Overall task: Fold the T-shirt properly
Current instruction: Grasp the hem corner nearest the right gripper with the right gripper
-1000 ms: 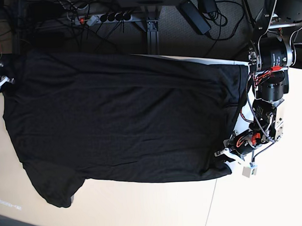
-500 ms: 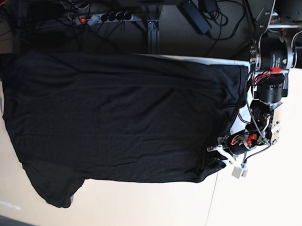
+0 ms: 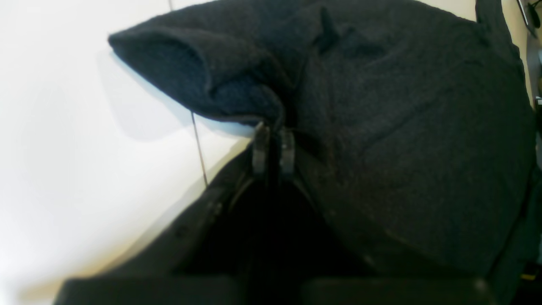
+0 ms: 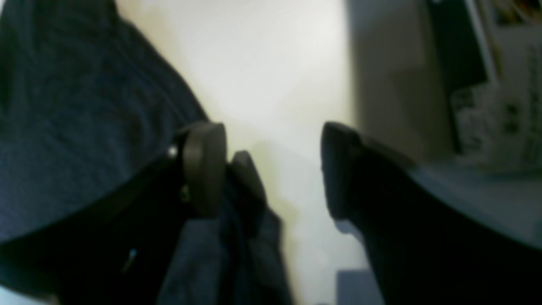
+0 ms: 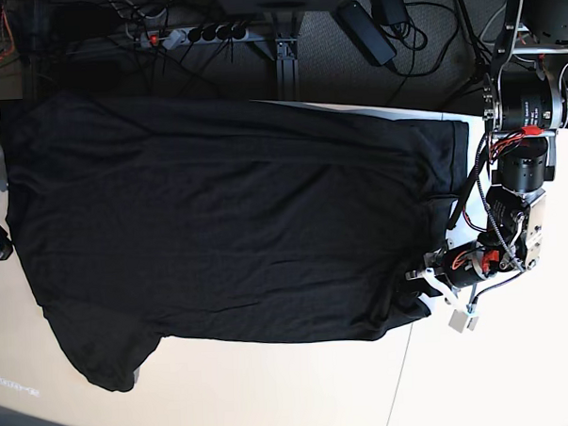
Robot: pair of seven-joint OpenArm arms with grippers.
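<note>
T-shirt pinched at hem edge by left jaws; right jaws spread near opposite edge.

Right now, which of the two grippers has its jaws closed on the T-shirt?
The left gripper: its jaws pinch the shirt, whereas the right one's stand apart.

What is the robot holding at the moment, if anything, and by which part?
The left pincer grips the black T-shirt by its edge; the right pincer stands open, holding nothing.
</note>
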